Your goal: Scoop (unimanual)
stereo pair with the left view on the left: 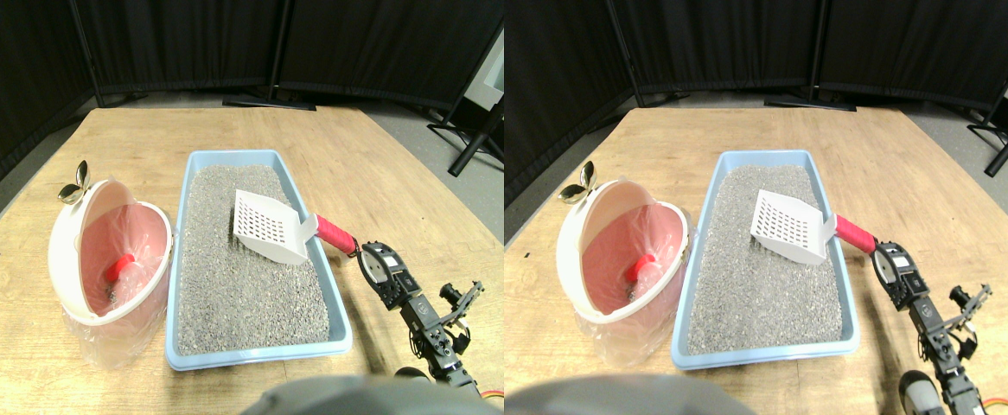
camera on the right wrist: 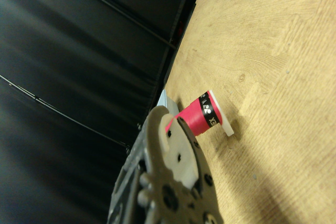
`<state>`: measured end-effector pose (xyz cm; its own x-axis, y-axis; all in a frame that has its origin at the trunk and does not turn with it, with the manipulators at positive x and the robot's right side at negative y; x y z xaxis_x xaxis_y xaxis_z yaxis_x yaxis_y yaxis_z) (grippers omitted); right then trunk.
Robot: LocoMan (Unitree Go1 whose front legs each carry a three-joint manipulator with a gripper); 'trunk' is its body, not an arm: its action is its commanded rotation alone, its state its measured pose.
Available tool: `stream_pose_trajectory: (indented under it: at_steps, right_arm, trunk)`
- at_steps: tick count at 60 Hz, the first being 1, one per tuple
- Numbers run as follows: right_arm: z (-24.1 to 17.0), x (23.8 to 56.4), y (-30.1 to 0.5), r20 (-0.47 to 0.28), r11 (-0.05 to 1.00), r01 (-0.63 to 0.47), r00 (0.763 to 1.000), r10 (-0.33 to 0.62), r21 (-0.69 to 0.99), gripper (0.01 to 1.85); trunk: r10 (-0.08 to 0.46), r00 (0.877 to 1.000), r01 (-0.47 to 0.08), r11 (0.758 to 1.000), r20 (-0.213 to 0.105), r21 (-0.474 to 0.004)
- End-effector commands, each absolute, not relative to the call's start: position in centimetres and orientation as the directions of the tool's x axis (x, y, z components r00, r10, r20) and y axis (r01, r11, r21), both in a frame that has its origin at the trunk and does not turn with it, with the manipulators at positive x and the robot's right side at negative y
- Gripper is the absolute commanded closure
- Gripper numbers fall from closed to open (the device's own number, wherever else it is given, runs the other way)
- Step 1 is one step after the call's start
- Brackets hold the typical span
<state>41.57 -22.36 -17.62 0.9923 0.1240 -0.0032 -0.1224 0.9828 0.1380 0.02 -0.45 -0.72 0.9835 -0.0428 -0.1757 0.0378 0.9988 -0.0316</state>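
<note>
**Red-wrapped scoop handle at the right gripper**

Red wrap covers the handle (stereo pair with the left view on the left: 336,234) that meets the right gripper (stereo pair with the left view on the left: 364,256); whether its fingers clamp it cannot be told. The manipulator rises from the lower right, angled up and leftward. Its white slotted scoop (stereo pair with the left view on the left: 267,226) lies over grey litter in the blue tray (stereo pair with the left view on the left: 336,294), beside a pink-lined bin (stereo pair with the left view on the left: 67,259) on the wooden worktop (stereo pair with the left view on the left: 400,181).
</note>
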Motion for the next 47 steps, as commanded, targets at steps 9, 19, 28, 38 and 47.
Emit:
stream_pose_trajectory:
  at_steps: [9, 19, 28, 38, 47]
  right_arm:
    - [-16.98, 41.79, -22.14, 0.035, 0.984, -0.125, 0.992, 0.121, 0.128, 1.81]
    - [-17.03, 41.85, -22.1, 0.032, 0.985, -0.125, 0.992, 0.122, 0.121, 1.81]
    - [-17.02, 41.81, -22.11, 0.034, 0.982, -0.131, 0.991, 0.128, 0.133, 1.81]
    - [-16.92, 41.65, -22.03, 0.034, 0.985, -0.126, 0.992, 0.123, 0.121, 1.81]
    - [-16.81, 41.53, -21.98, 0.032, 0.983, -0.128, 0.992, 0.125, 0.13, 1.81]
  trunk:
    - [-0.049, 0.985, 0.041, 0.998, -0.164, -0.051]
    - [-0.049, 0.986, 0.041, 0.998, -0.161, -0.052]
    - [-0.051, 0.986, 0.044, 0.998, -0.159, -0.051]
    - [-0.048, 0.986, 0.04, 0.998, -0.159, -0.053]
    - [-0.047, 0.987, 0.039, 0.998, -0.156, -0.053]
